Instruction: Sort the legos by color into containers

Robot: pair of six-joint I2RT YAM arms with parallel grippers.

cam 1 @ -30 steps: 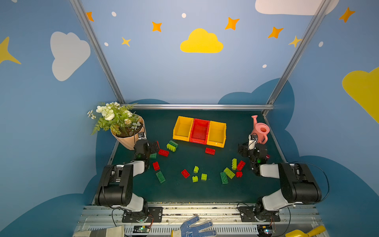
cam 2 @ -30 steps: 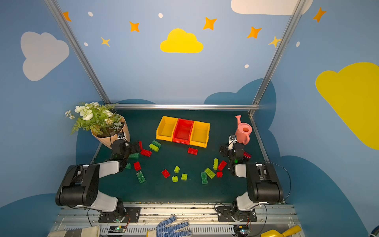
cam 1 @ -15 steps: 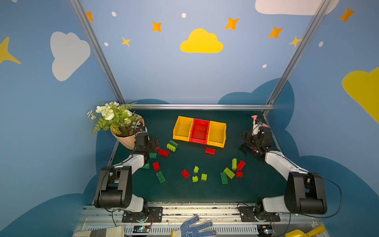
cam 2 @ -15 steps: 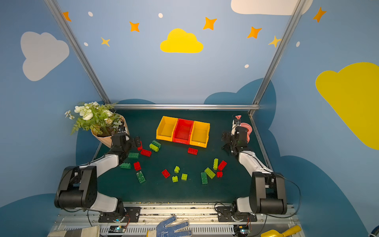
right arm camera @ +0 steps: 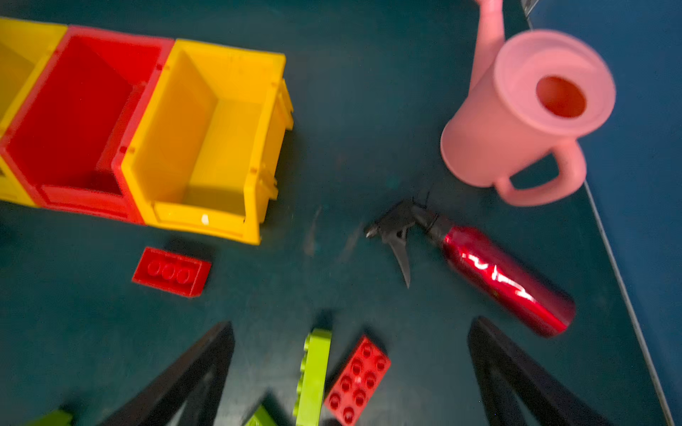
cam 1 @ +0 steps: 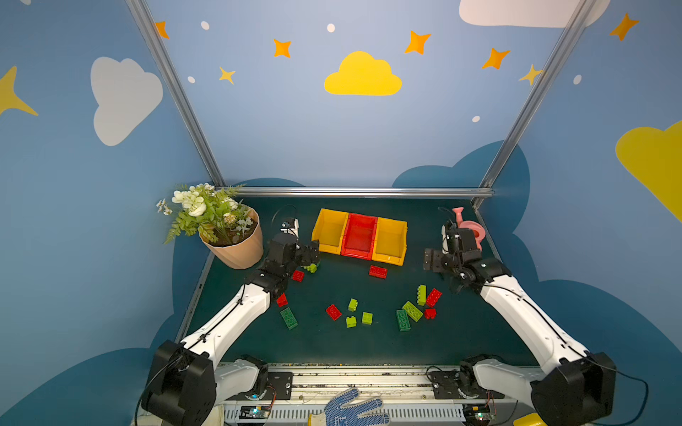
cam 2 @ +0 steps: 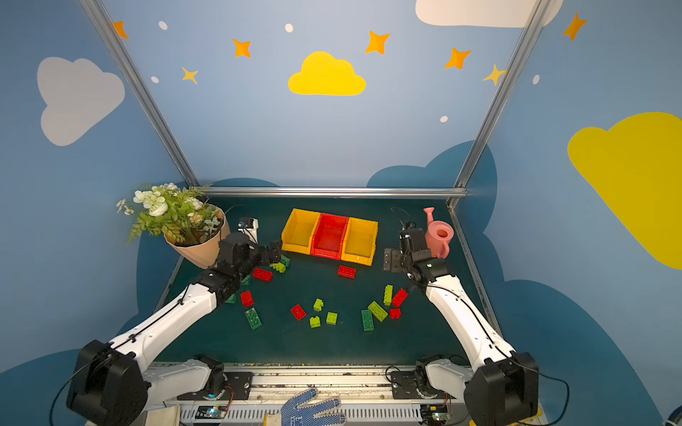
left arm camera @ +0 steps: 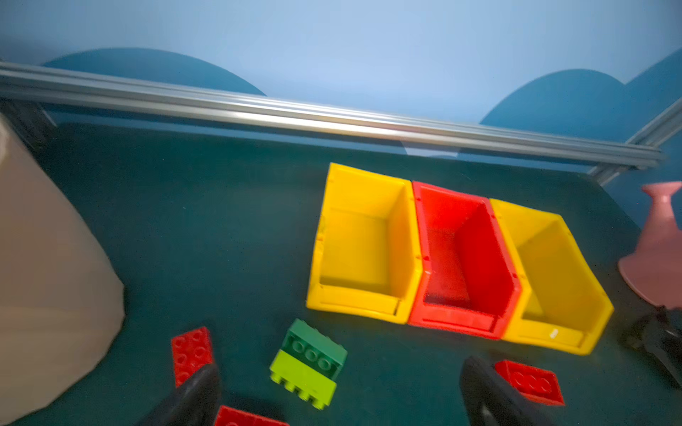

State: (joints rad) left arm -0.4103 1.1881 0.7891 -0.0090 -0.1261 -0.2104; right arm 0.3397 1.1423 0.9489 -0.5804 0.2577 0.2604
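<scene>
Wide-spread, empty left gripper [left arm camera: 337, 385] and right gripper [right arm camera: 350, 354]; the left may pinch the touching lime brick [left arm camera: 303, 379] and dark-green brick [left arm camera: 313, 348] together, mixing colours.

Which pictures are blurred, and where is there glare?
Both top views: sharp, evenly lit. Left wrist view: blurred, most at the flowerpot; the metal rail shines. Right wrist view: blurred; white glare streaks on the red spray bottle.

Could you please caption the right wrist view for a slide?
Right hand open near a lime lego and a red lego, facing the containers, pink watering can and spray bottle.
</scene>
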